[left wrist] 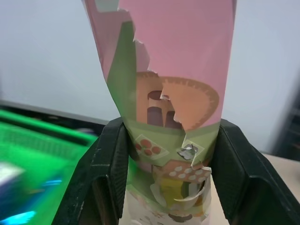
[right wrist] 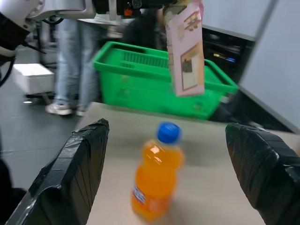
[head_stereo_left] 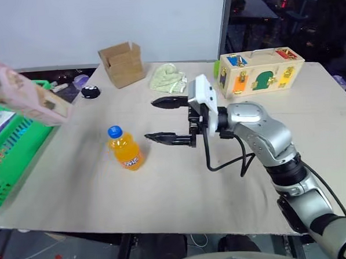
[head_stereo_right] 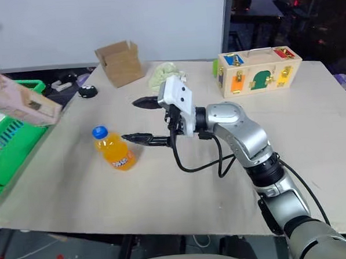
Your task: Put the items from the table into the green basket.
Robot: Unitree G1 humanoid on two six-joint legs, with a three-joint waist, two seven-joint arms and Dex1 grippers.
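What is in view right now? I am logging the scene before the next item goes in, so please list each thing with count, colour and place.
pink carton: one, pink with printed pictures, held in the air over the table's left edge, by the basket
orange-drink bottle: one, orange, blue cap, printed label, upright on the table
green basket: one, bright green, off the table's left edge
table: one, pale beige
cardboard box: one, brown, open, far side of the table
cloth: one, pale green, beside the cardboard box
wooden latch box: one, pale wood with coloured panels, far right
person's legs: one pair, jeans, beyond the basket
left gripper: fingers shut on the pink carton
right gripper: fingers open, beside the bottle
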